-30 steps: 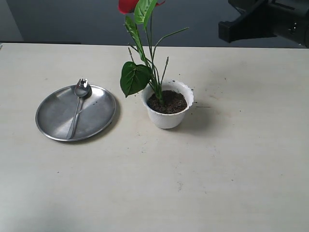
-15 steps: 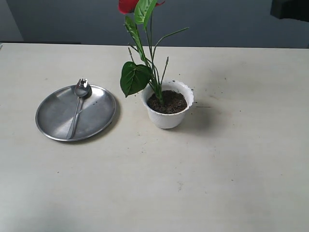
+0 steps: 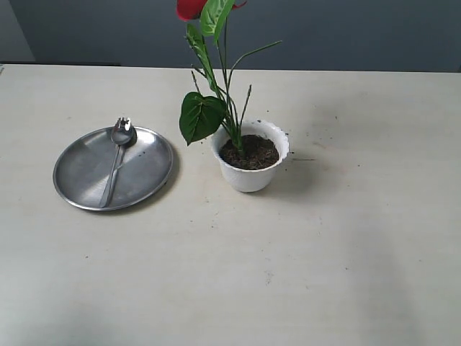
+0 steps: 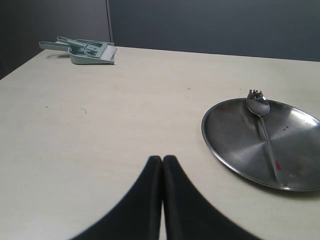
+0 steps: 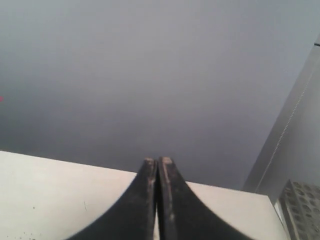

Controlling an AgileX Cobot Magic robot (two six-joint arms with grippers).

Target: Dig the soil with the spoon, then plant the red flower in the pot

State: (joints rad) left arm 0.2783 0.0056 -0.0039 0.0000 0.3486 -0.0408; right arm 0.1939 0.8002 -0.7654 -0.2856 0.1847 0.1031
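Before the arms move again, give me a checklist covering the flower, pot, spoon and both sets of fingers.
1. The red flower stands in the soil of the white pot: ok.
2. The white pot is upright on the table: ok.
3. The spoon lies free on the steel plate: ok.
4. The left fingers are shut and empty: ok.
5. The right fingers are shut and empty: ok.
6. The red flower is firmly seated: cannot tell.

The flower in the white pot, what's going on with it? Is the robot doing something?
Nothing is being handled right now. The red flower stands in the soil of the pot, so the planting looks done. The spoon lies on the steel plate beside it. The left gripper, near the plate, and the right gripper, pointing at the wall, are both shut and empty.
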